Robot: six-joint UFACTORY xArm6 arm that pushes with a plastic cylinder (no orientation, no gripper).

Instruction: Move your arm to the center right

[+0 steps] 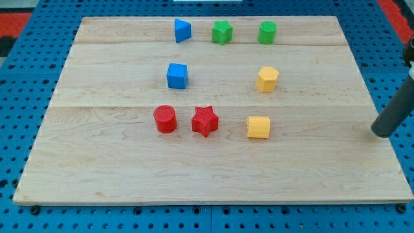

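Wooden board (213, 175): no target block; goal is its centre-right zone. My tip (381, 132), a bare rod with nothing pinched, sits at the right edge, 3–4 o'clock from board centre. Judgement: essentially on target. Nearest block, yellow cube (258, 127), lies well apart at 9 o'clock. No legible writing.

Lab or robotics test bench. Pale wooden board (213, 175) of glued planks sits on a blue perforated base plate (394, 52) with a regular hole grid, as on a fixture rig. Red surface shows at the view's top corners (13, 16). Small moulded coloured blocks (176, 76) spaced out like test pieces.
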